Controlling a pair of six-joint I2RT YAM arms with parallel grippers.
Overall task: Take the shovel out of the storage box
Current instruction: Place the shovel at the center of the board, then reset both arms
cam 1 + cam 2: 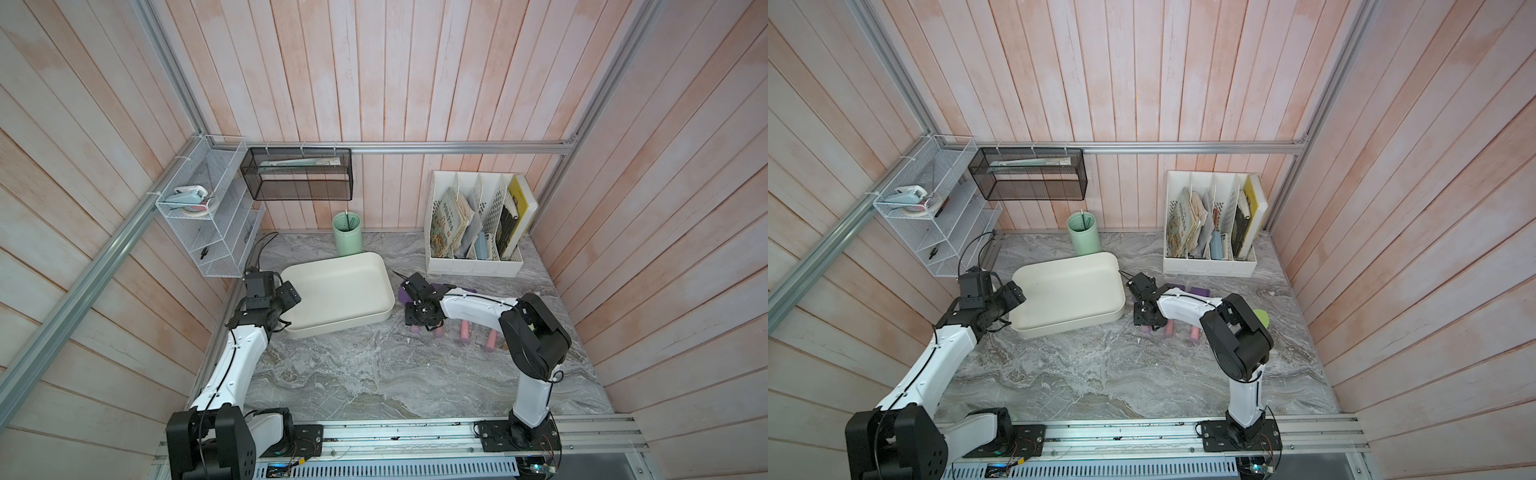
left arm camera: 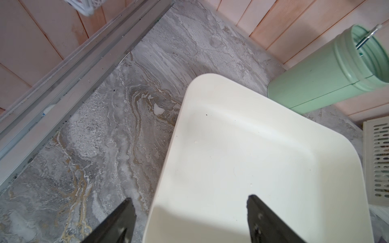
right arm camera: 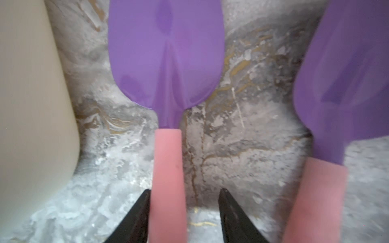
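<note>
The storage box (image 1: pixel 336 291) (image 1: pixel 1067 291) is a shallow cream tub, and its inside shows nothing in it. A shovel with a purple blade (image 3: pixel 164 63) and a pink handle (image 3: pixel 168 168) lies on the marble just right of the box. My right gripper (image 3: pixel 185 190) (image 1: pixel 417 321) is open over that handle: one finger touches it, the other stands clear. A second shovel (image 3: pixel 341 84) lies alongside. My left gripper (image 2: pixel 189 197) (image 1: pixel 291 296) is open, its fingers in the air above the box's left end (image 2: pixel 168 160).
Two more pink handles (image 1: pixel 464 331) (image 1: pixel 491 340) lie under the right arm. A green cup (image 1: pixel 347 235) stands behind the box, and a white file rack (image 1: pixel 478 224) at the back right. A black mesh basket (image 1: pixel 297 174) and a wire shelf (image 1: pixel 208 208) hang on the walls.
</note>
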